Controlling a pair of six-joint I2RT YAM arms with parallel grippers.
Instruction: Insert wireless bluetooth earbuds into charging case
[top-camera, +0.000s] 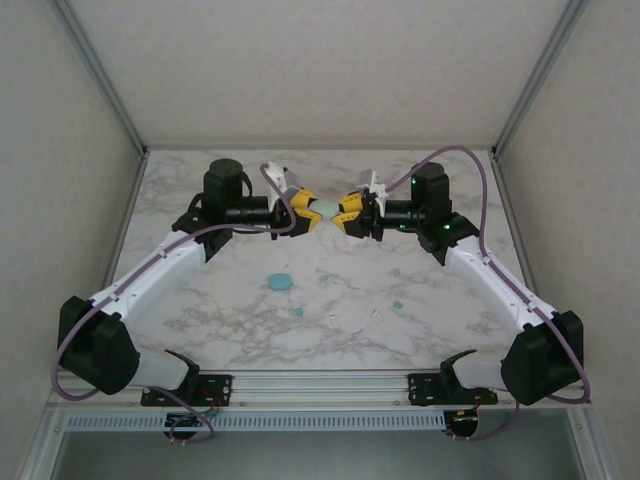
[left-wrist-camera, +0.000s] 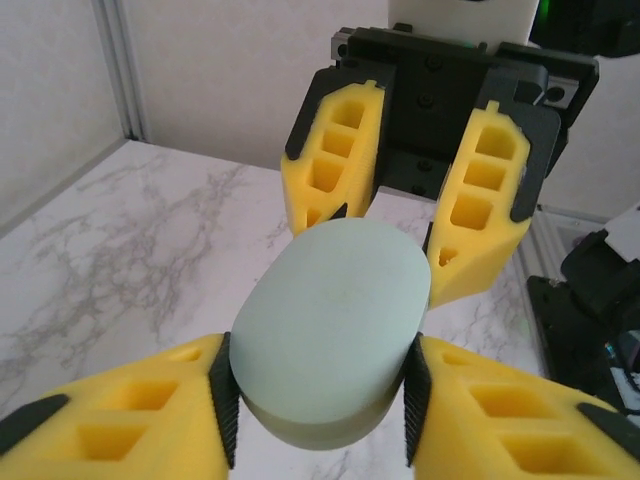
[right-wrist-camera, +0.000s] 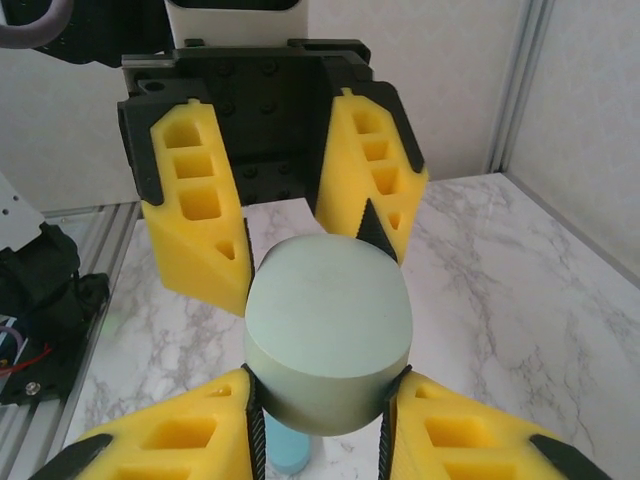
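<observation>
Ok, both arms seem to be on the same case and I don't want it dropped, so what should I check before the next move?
1. Grip of the right gripper on the pale green case: ok, its fingers press both sides.
2. Grip of the left gripper on the other end: ok, closed on its sides.
3. Case clear of the table: ok, held in the air.
4. Case open for loading: not ok, no opening shows.
5. Position of the earbuds: ok, loose on the table nearer the bases.
6. A gripper free to pick one: not ok, both are on the case.
</observation>
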